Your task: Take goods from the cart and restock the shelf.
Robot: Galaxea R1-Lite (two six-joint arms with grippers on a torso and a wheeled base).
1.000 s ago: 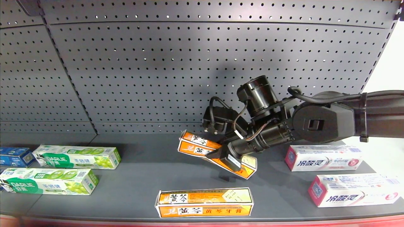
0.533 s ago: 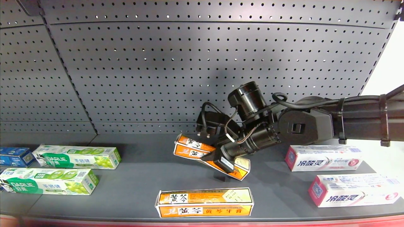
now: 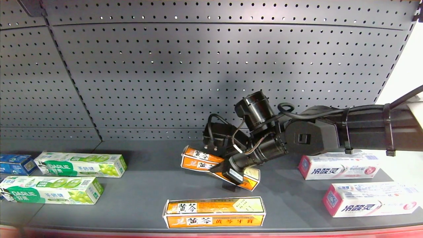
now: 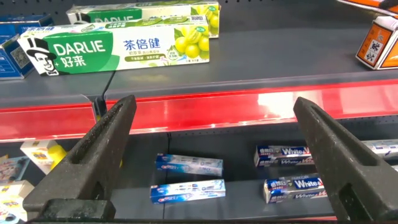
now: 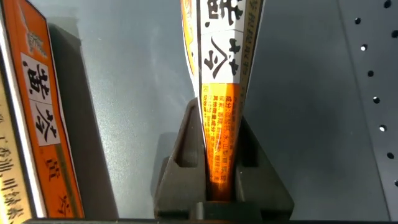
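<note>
The orange toothpaste box (image 3: 200,158) was pinched tight in the right gripper (image 3: 228,169), tilted over the middle of the shelf (image 3: 142,185) behind the other orange box (image 3: 214,211), so it likely needed laying flat before letting go.

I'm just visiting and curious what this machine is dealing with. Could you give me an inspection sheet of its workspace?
Surface: grey shelf, flat, with a red front edge.
Job's things: orange box held tilted over the shelf's middle; second orange box lying at the front edge; green boxes and a blue box at left; white boxes at right.
Clutter: nothing seen.
Grippers: right gripper shut on the orange box; left gripper open, empty, low before the red front edge.
Cables: black cable looped along the right arm, clear of the boxes.
Surroundings: perforated back panel; lower shelf with more boxes.
</note>
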